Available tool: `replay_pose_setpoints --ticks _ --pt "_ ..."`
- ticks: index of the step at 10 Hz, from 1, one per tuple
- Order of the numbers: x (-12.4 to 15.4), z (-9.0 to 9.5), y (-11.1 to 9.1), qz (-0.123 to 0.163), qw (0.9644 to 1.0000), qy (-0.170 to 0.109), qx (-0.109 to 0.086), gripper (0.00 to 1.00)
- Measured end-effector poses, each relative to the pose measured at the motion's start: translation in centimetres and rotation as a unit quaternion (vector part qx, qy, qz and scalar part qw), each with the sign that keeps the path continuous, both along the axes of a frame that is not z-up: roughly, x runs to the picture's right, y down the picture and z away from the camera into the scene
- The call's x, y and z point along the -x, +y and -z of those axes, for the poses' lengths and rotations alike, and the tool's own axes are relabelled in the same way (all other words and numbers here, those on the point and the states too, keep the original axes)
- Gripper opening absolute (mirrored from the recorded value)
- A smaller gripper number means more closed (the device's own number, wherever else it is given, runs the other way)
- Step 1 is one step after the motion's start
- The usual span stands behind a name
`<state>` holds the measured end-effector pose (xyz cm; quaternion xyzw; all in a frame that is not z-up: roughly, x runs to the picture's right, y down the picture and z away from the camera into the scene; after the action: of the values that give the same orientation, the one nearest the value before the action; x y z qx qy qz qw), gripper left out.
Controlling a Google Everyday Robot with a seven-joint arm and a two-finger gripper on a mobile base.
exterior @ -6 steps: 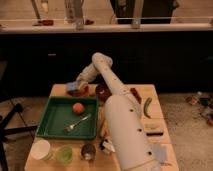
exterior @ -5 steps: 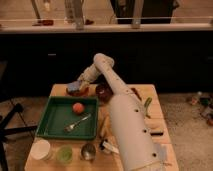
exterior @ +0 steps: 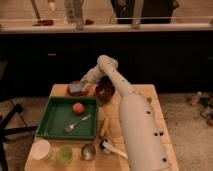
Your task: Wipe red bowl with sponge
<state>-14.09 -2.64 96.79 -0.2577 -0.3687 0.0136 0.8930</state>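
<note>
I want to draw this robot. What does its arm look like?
The arm is creamy white: fat, smooth tubes joined by rounded elbows, thinner toward the end. Small dark dots speckle the fattest tube. No cables show. Its pincer, over the red bowl, looks small and greyish.

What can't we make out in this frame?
Camera view, one angle only:
1. Inside of the red bowl: covered by the sponge and the gripper, which sits over it at the far-left corner of the table.
2. Whether sponge touches bowl: cannot tell from this angle.
3. Near-right part of the table: hidden behind the arm.
</note>
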Motion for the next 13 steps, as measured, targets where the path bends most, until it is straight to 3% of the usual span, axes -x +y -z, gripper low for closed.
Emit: replay_pose_setpoints --ticks 6,10,13 --pt "0.7 -2.6 -1.8 0.004 0.9999 0.006 0.008 0.17" --pt "2.9 -1.4 -0.9 0.025 0.9995 -0.021 0.007 0.17" --pt "2.9 -0.4 0.4 0.033 0.9989 -0.030 0.013 0.17"
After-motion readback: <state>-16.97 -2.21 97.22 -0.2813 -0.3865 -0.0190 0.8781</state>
